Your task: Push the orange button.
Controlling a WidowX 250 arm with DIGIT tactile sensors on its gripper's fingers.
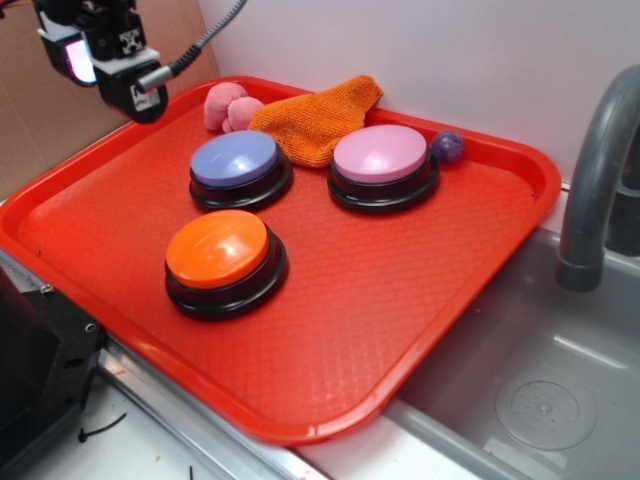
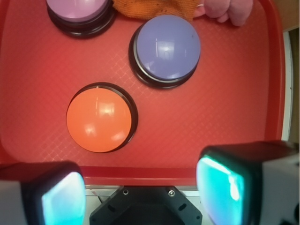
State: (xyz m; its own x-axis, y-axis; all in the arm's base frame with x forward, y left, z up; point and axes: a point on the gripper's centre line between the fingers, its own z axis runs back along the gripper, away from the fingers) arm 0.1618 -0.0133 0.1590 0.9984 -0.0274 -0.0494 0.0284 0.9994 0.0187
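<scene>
From the exterior view I see the glossy orange dome button on its black round base (image 1: 224,262) sitting on the red plastic tray (image 1: 420,330), toward the tray's near left part. Behind it stands a blue-purple dome button (image 1: 239,168), and to the right of that a pink dome button (image 1: 383,166). An orange knitted cloth (image 1: 320,115) lies along the far rim, touching the back of the pink button, with a soft pink lump (image 1: 228,106) at its left end and a small purple ball (image 1: 447,147) beside the pink button. My black gripper (image 1: 100,45) hangs high over the tray's far left corner, well apart from the orange button; from here I cannot tell how its fingers stand. A grey sink basin (image 1: 540,390) with a grey faucet (image 1: 595,170) lies to the right. In the wrist view, the two fingers (image 2: 239,183) frame the bottom edge, set wide apart with nothing between them. The orange button lies left of centre, above the tray's near rim, with the blue-purple button up and to the right.
</scene>
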